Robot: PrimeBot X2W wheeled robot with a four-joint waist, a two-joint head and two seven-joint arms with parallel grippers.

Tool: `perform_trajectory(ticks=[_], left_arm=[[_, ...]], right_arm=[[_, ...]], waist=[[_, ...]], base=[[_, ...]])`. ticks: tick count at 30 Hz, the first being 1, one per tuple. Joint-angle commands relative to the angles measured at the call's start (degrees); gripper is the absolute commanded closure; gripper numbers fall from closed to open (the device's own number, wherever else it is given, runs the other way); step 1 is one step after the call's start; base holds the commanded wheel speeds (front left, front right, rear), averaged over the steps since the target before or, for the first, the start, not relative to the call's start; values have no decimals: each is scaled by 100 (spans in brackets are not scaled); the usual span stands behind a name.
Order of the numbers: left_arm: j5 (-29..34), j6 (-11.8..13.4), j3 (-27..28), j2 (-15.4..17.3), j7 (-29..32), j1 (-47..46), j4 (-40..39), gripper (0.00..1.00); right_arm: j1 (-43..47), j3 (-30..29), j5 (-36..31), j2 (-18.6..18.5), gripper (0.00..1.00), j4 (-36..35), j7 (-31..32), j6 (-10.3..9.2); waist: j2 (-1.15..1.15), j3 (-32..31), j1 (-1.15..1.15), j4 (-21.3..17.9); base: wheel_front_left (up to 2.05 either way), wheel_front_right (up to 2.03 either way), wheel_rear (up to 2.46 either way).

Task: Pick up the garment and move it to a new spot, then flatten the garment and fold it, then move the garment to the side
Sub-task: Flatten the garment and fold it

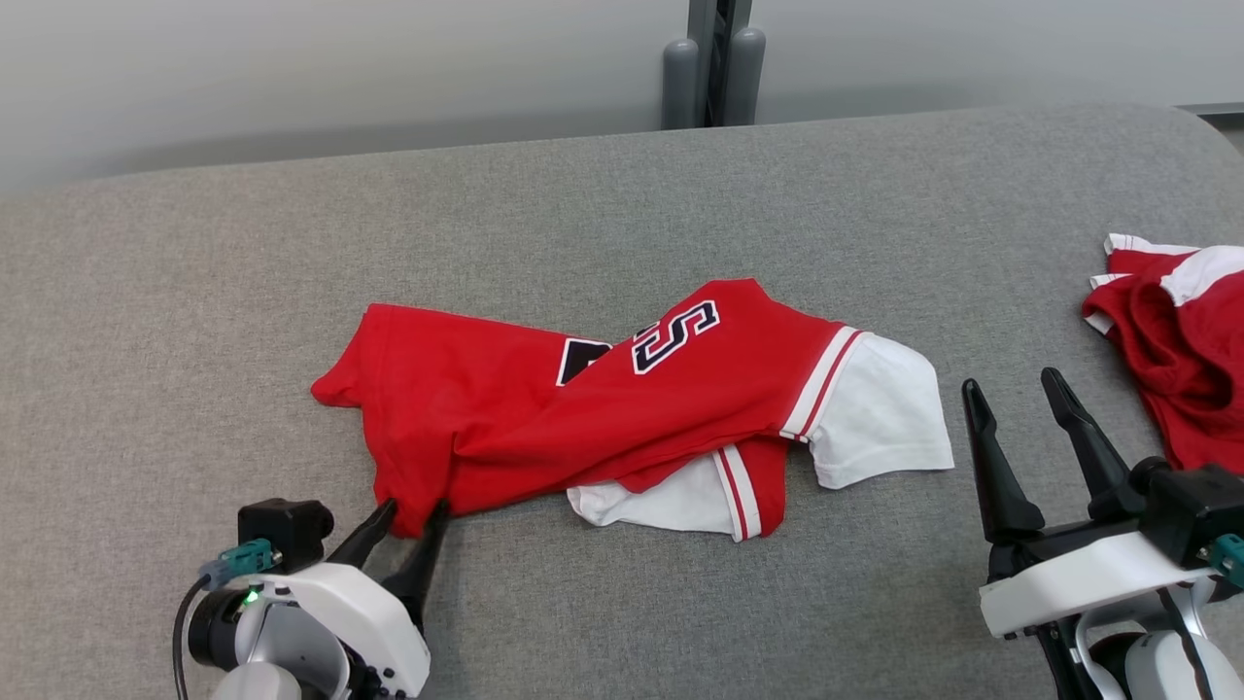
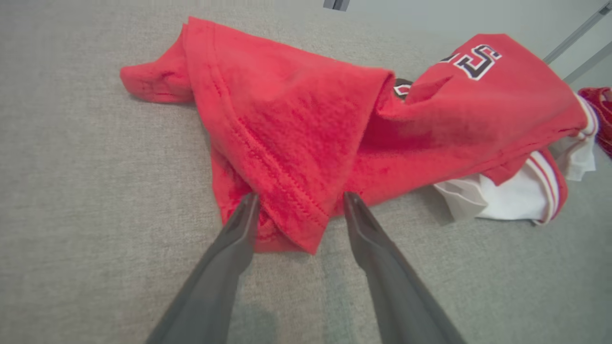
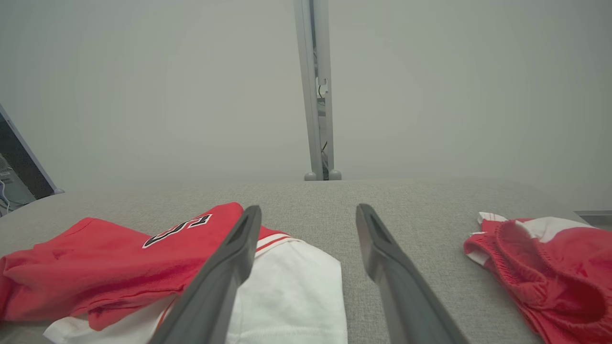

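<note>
A red jersey with white sleeves and black-and-white lettering lies crumpled in the middle of the grey padded surface. My left gripper is at the jersey's near left corner. In the left wrist view its fingers stand open on either side of the red hem corner, which lies between them on the surface. My right gripper is open and holds nothing, just right of the white sleeve. In the right wrist view it points past that sleeve toward the wall.
A second red and white garment lies bunched at the surface's right edge, close to my right gripper. A grey post stands behind the far edge against a pale wall. Bare grey surface stretches to the left and toward the back.
</note>
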Motion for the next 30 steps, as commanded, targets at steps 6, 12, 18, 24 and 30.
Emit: perform_trajectory(ticks=[6, 12, 18, 24, 30], left_arm=[[-12, -28, 74, 97, -390, -215, -10, 100], [-21, 109, 149, 284, -295, -20, -651, 100], [-128, 248, 326, 629, 271, 55, -1750, 100], [-205, 256, 497, 914, 635, -439, -1663, 100], [-293, 120, 441, 1038, 920, -1167, -662, 100]], right_arm=[[-68, -70, 19, -15, 0, 41, -76, 1], [-45, -177, -13, -18, 0, 23, -73, 1], [-109, -210, -33, 15, 0, -14, -51, 1], [-291, -98, 16, 54, 0, 50, -99, 1], [-513, 48, 77, 72, 0, 179, -195, 1]], waist=[[0, -6, 0, 34], [0, 2, 0, 125], [0, 135, 0, 181], [0, 372, 0, 20], [0, 655, 0, -255]], base=[[0, 0, 0], [0, 0, 0], [0, 0, 0], [0, 0, 0], [0, 0, 0]])
